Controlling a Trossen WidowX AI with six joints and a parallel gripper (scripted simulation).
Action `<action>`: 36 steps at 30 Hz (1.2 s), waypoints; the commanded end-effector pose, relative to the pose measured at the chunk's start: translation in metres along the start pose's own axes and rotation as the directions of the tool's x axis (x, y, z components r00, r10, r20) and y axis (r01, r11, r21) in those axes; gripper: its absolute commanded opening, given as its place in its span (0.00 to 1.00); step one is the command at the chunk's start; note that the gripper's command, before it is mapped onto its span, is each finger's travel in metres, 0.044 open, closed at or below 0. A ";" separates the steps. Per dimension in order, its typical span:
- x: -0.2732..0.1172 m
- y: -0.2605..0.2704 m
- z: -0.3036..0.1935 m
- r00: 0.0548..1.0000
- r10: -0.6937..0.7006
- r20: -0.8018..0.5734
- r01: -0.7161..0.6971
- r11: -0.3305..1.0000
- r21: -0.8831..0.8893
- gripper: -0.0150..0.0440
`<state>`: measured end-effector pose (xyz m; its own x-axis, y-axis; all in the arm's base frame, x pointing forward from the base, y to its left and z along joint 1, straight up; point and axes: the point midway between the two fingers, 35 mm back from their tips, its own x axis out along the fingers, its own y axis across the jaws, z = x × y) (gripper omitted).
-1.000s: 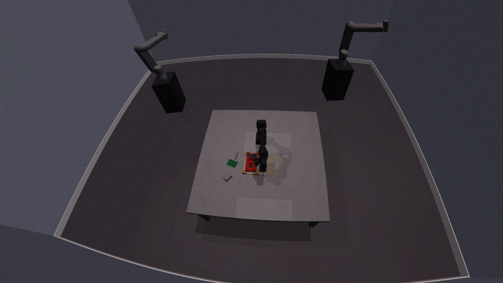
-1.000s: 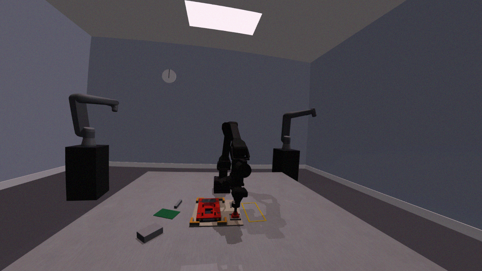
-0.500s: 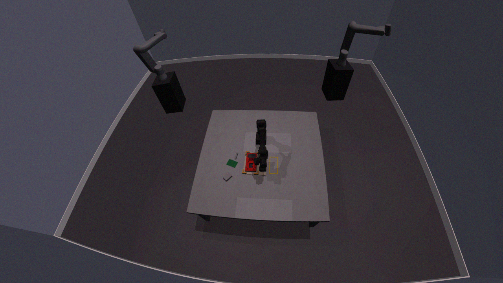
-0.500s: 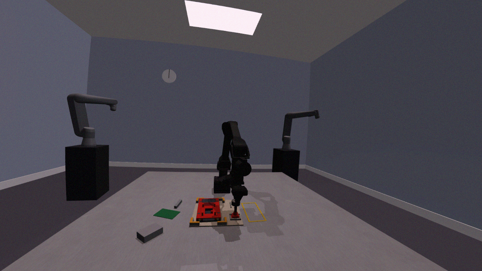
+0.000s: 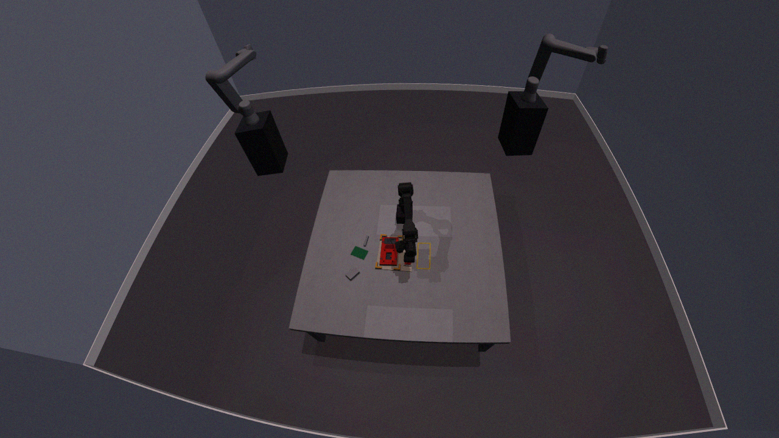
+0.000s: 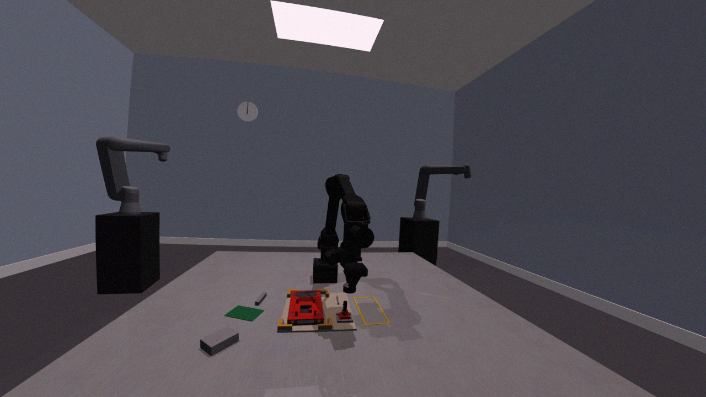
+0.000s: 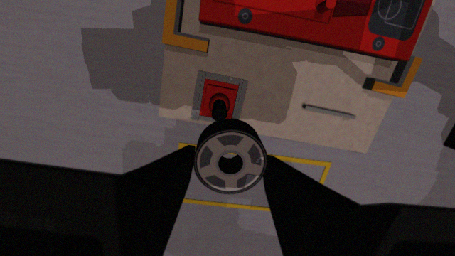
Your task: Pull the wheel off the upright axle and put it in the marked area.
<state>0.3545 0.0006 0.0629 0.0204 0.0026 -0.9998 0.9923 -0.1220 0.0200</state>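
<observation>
My gripper is shut on the wheel, a dark tyre with a grey five-spoked face. The wheel is held in the air, off the upright axle. The black axle stands on a red and grey base below the wheel, with a gap between them in the exterior view. Part of the yellow outline shows through the wheel's centre hole. The marked area is a yellow rectangle on the table, right of the axle in the exterior view; the wheel is above and outside it.
A beige board carries the axle base, a red car body between orange corners, and a thin grey rod. To its left are a green plate, a grey block and a small grey bar.
</observation>
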 end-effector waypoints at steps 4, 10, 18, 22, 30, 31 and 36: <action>-0.003 -0.013 -0.030 1.000 0.005 0.000 -0.005 1.000 -0.015 0.25; -0.005 -0.027 -0.056 1.000 0.005 -0.002 -0.005 1.000 -0.003 0.25; -0.008 -0.047 -0.086 1.000 0.004 -0.004 -0.004 1.000 0.011 0.25; -0.003 -0.047 -0.086 1.000 0.004 -0.005 -0.004 1.000 0.011 0.25; 0.018 -0.047 -0.087 1.000 0.004 -0.005 -0.004 1.000 0.011 0.25; 0.023 -0.046 -0.087 1.000 0.004 -0.005 -0.004 1.000 0.011 0.25; 0.057 -0.045 -0.088 1.000 0.004 -0.004 -0.004 1.000 0.011 0.25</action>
<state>0.3253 0.0947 0.0272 0.0466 0.0157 -0.9988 0.9905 -0.1303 0.0441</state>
